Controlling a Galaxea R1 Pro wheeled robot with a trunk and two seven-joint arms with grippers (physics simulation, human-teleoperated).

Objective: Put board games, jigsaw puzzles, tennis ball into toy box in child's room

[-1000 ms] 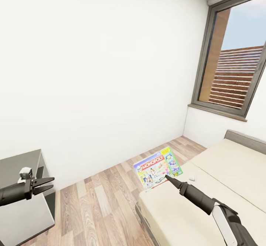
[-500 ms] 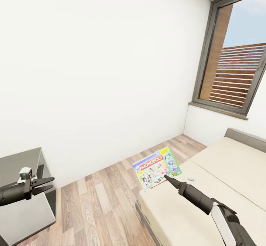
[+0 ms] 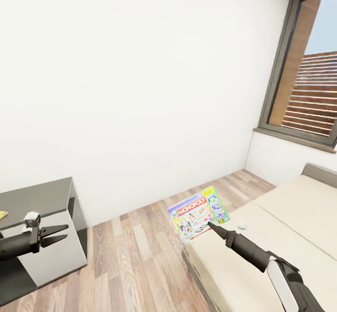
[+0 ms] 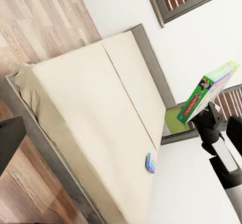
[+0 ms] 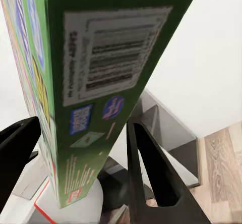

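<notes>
Right gripper (image 3: pixel 209 225) grasping board game (image 3: pixel 199 212) above bed (image 3: pixel 262 237); left gripper (image 3: pixel 58 234) spread, unladen.

Bright, even daylight all around me, white wall (image 3: pixel 140 78) nearly blown out, window (image 3: pixel 313 87) glowing at my right, soft faint shadows on the floor (image 3: pixel 126 256), my views slightly soft, box edge (image 5: pixel 106 98) blurred up close
</notes>
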